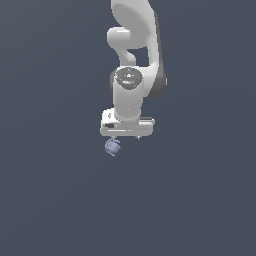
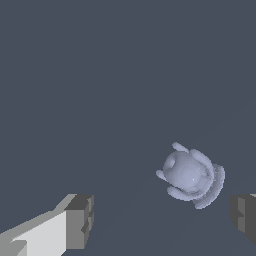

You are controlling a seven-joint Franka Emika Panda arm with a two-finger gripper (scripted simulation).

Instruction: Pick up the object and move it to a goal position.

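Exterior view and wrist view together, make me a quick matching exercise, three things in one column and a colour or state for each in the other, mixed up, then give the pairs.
Column one:
1. the object
2. the end effector
3. the floor

Column two:
A. plain dark slate grey
B. open, holding nothing
C. pale lavender-blue, lumpy, lying free

Pairs: 1-C, 2-B, 3-A.

In the wrist view the object lies between the spread fingers, nearer one of them and ahead of the tips, and is not gripped.
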